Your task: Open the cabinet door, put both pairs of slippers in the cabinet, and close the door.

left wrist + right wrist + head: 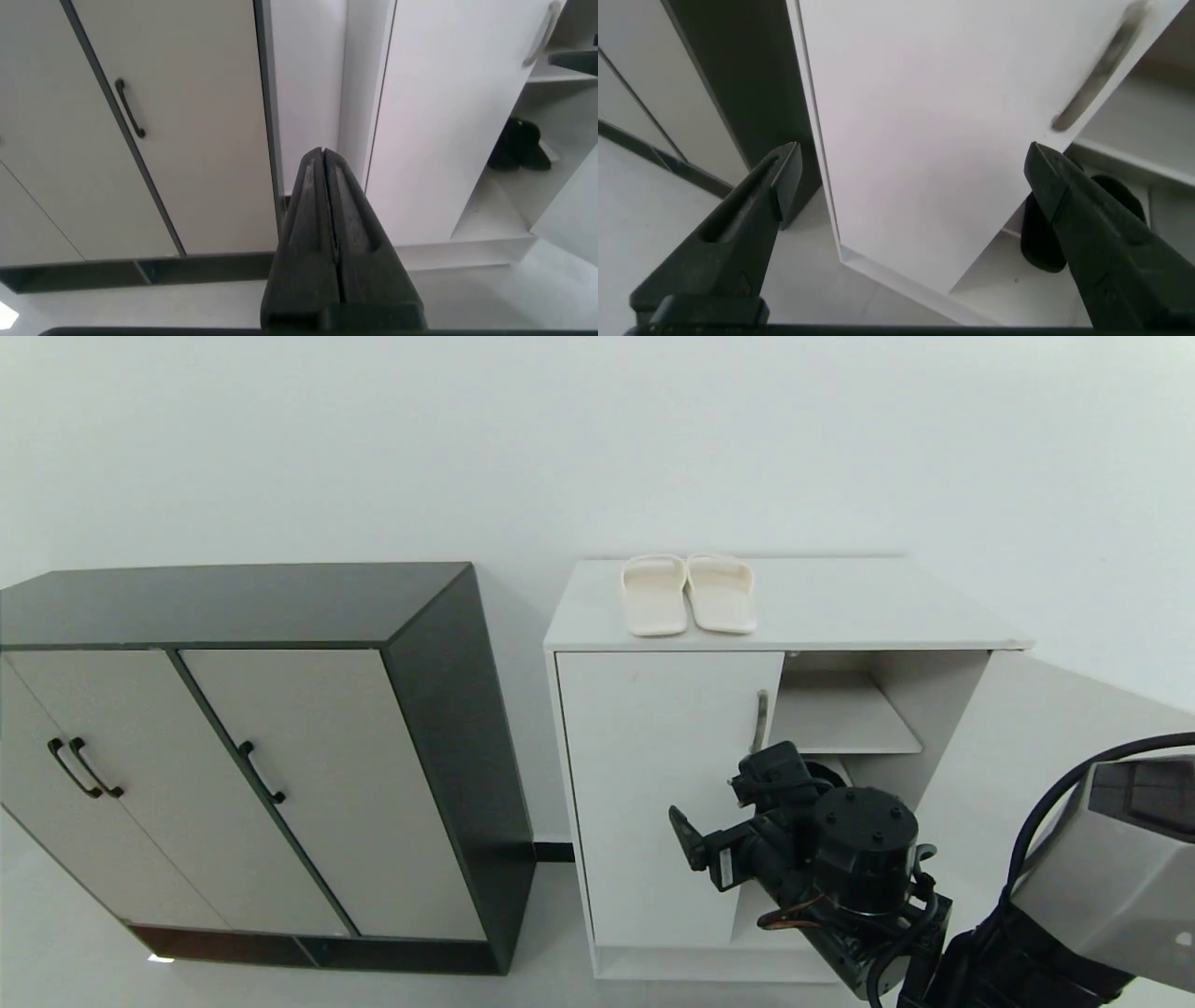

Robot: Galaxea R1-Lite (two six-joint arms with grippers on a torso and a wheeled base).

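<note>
A cream pair of slippers (689, 594) lies on top of the white cabinet (840, 607). The cabinet's left door (653, 784) is closed, with a metal handle (761, 721); its right half stands open, showing a shelf (845, 714). A black pair of slippers (520, 145) sits on the cabinet floor, also visible as a black slipper (1050, 238) past the door's edge. My right gripper (719, 807) hovers open in front of the closed door (952, 121), below the handle (1097, 65), holding nothing. My left gripper (322, 233) is shut and empty, low before the gap between the two cabinets.
A dark cabinet (233, 602) with three pale closed doors and black handles (260, 773) stands left of the white one, a narrow gap between them. Both back onto a plain white wall. Bare floor (486, 299) lies in front.
</note>
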